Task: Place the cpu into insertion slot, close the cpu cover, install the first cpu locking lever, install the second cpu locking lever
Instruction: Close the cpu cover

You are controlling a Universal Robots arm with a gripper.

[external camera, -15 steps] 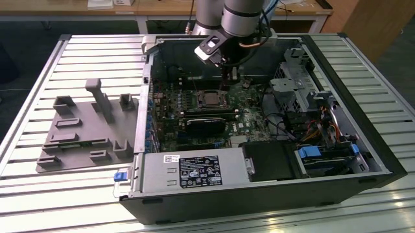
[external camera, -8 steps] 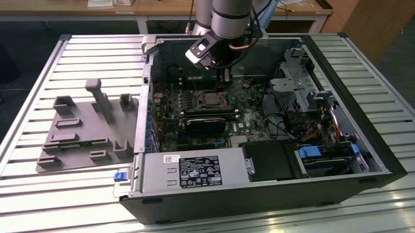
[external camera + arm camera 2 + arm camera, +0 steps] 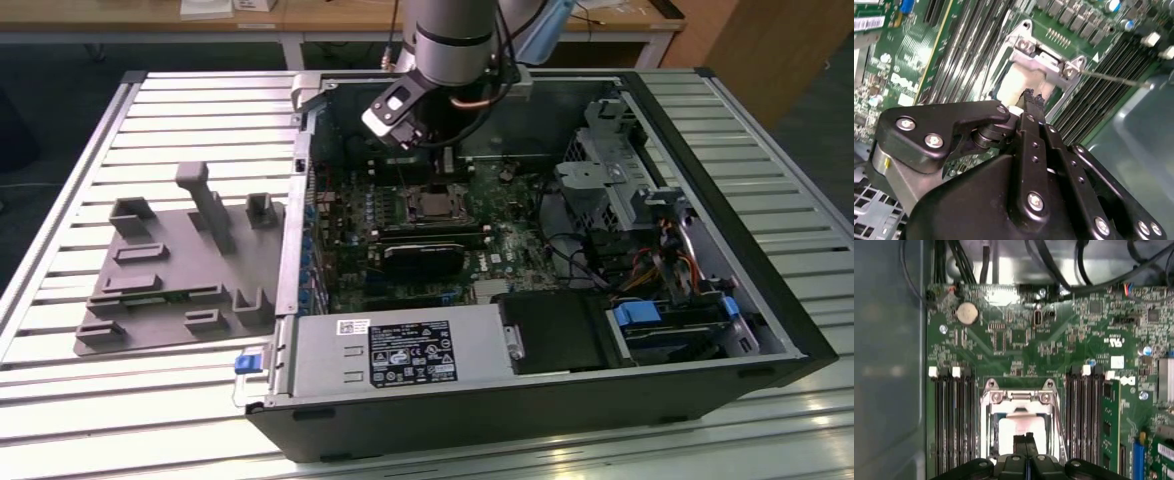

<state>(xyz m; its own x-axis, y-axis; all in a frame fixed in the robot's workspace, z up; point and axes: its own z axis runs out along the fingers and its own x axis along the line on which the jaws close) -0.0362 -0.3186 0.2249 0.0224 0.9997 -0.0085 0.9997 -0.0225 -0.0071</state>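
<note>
Rm straight above the sq. silver metal cpu cover (image 3: pixel 1019 397) is free, except the black gripper (image 3: pixel 1026 436), pinched closed, just over it. Long black memory slot rows (image 3: pixel 951 425) flank it both sides. Black ribbed block (image 3: pixel 424 262) on near side. Grey metal drive cage (image 3: pixel 607 170) w/ black cables (image 3: pixel 567 255) at the exterior view's right.

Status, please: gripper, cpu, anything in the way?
Gripper shut, over cpu cover. Cover down, cpu under its window. One thin lever sticks out free.
</note>
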